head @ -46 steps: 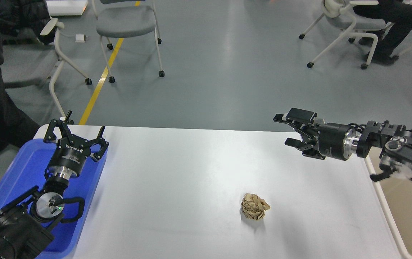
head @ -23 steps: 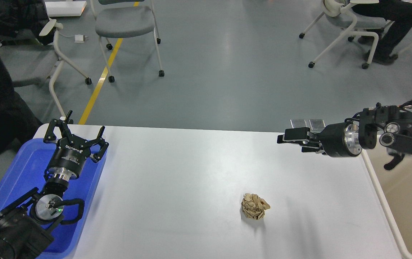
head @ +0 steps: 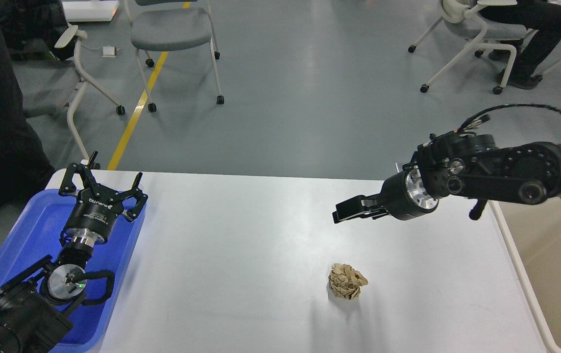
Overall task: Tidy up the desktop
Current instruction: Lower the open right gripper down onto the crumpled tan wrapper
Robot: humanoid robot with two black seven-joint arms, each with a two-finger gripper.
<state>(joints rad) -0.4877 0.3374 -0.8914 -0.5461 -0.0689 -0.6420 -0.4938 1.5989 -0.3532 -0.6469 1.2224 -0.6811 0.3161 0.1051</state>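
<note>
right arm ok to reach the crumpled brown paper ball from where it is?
Probably yes: only bare glossy white desktop lies between the right gripper and the crumpled brown paper ball.

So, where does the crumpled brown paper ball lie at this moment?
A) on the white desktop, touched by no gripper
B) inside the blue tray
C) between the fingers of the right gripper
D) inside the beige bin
A: the paper ball rests on the bare desktop, with the right gripper above and apart from it and the left gripper far off over the blue tray.
</note>
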